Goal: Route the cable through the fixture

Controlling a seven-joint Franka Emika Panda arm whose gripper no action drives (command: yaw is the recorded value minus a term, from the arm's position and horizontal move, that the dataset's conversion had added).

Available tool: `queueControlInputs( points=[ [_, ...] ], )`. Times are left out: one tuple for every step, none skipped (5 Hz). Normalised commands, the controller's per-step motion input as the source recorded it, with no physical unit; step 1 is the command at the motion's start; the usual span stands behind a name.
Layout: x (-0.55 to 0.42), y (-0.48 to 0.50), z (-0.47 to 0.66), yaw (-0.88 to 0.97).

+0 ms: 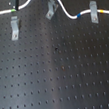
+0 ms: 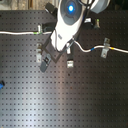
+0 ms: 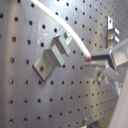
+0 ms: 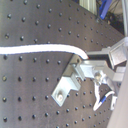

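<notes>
I'm holding the cable clamped in the fingers, just above a clip on the worktop, lining it up for threading; its far end is already sitting in another clip.

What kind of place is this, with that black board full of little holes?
Probably a robotics lab bench. The black perforated board is a grid of mounting holes, small metal clip fixtures are fastened to it, a white cable runs across them, and a robot arm hangs over it.

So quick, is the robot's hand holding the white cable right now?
Hand: closed on the cable, pinching it in both wrist views.
</notes>
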Motion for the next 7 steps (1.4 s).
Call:
queueControlInputs(
  points=[
    [-0.202,0.054,0.60,-0.02],
    [0.013,0.106,0.24,0.03],
    [0.184,0.215,0.11,0.18],
    [0.205,0.120,0.28,0.33],
    [0.113,-0.020,0.33,0.23],
    [0.072,-0.081,0.31,0.12],
    [-0.090,-0.069,0.30,0.00]
  ],
)
